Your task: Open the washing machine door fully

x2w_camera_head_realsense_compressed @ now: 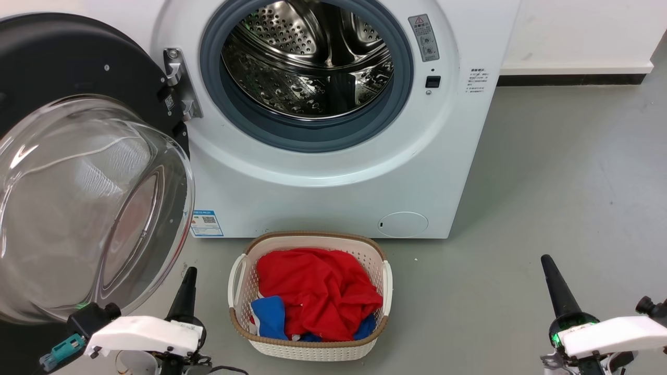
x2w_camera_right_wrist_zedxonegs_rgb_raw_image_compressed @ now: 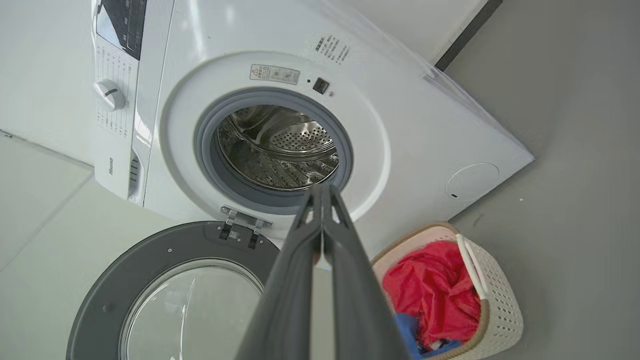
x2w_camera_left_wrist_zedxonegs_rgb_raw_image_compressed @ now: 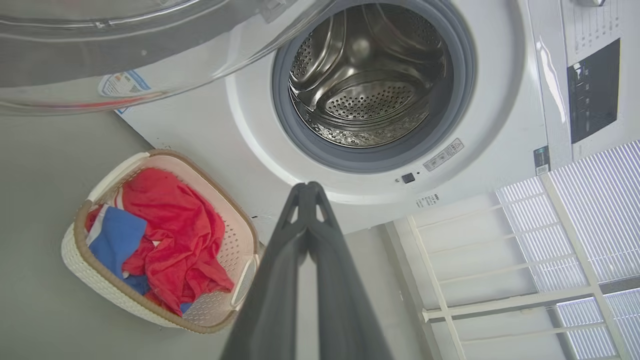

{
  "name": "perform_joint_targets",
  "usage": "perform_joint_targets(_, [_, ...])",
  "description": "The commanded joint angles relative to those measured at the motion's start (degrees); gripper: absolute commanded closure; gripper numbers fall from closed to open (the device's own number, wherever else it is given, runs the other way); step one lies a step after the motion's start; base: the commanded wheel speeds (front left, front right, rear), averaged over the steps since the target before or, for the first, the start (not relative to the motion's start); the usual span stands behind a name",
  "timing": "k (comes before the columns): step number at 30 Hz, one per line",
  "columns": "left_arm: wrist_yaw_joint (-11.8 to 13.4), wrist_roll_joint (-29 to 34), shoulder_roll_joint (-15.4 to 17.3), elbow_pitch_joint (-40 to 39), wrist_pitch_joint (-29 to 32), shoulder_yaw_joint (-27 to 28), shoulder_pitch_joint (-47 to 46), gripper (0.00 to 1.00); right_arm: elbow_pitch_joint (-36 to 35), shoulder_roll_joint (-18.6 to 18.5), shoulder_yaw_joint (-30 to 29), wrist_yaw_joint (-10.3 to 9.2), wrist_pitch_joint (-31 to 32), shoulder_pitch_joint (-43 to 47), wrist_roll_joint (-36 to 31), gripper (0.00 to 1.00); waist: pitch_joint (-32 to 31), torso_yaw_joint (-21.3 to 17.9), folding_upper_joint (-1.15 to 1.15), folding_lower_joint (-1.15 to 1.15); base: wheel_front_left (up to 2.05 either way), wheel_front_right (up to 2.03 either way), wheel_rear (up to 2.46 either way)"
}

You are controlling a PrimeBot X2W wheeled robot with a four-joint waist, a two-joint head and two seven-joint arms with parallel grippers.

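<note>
"At the far side of the grey floor (x2w_camera_head_realsense_compressed: 547, 182), what stands there?"

"A white washing machine (x2w_camera_head_realsense_compressed: 338, 192), front facing us. Its round opening is uncovered, showing a steel drum (x2w_camera_head_realsense_compressed: 307, 62) full of small holes, ringed by a grey rubber seal (x2w_camera_head_realsense_compressed: 312, 138)."

"Where is the washing machine door (x2w_camera_head_realsense_compressed: 94, 172)?"

"Swung wide to the left on a metal hinge (x2w_camera_head_realsense_compressed: 180, 83) at the left edge of the opening. It is a black ring around a bulging clear glass bowl, and the bowl faces out into the room, nearer to us than the machine's front."

"And the robot's tools?"

"The left tool (x2w_camera_left_wrist_zedxonegs_rgb_raw_image_compressed: 308, 189) is near, at the left, just beside the door's lower edge and apart from it. Its two dark fingers are pressed together with nothing between them. The right tool (x2w_camera_right_wrist_zedxonegs_rgb_raw_image_compressed: 323, 189) is near, at the right, well apart from the machine. Its fingers are also together and hold nothing."

"Anything else on the floor?"

"A white woven basket (x2w_camera_head_realsense_compressed: 312, 237) with a brown rim, just in front of the machine, between the two tools. It holds a crumpled red cloth (x2w_camera_head_realsense_compressed: 318, 291) lying over a blue cloth (x2w_camera_head_realsense_compressed: 271, 317)."
</note>
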Motion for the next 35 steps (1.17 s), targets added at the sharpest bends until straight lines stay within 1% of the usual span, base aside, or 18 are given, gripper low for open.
perform_joint_targets(1, [-0.3,-1.1,0.0,-0.5,0.3,0.7,-1.4,1.0,-0.2,-0.4,-0.2,0.0,0.2,-1.6,1.4,1.0,0.0,0.0,0.0,0.0,0.0,0.0,0.0])
perform_joint_targets(23, [-2.8,-11.5,-2.5,-0.5,3.7,4.5,-2.0,1.0,2.4,-0.3,-1.1,0.01,1.4,-3.7,14.0,1.0,0.4,0.0,0.0,0.0,0.0,0.0,0.0])
perform_joint_targets(35, [-3.7,-16.1,-3.6,-0.4,5.2,6.3,-2.3,1.0,3.6,-0.2,-1.6,0.01,2.0,-4.7,19.6,1.0,0.6,0.0,0.0,0.0,0.0,0.0,0.0])
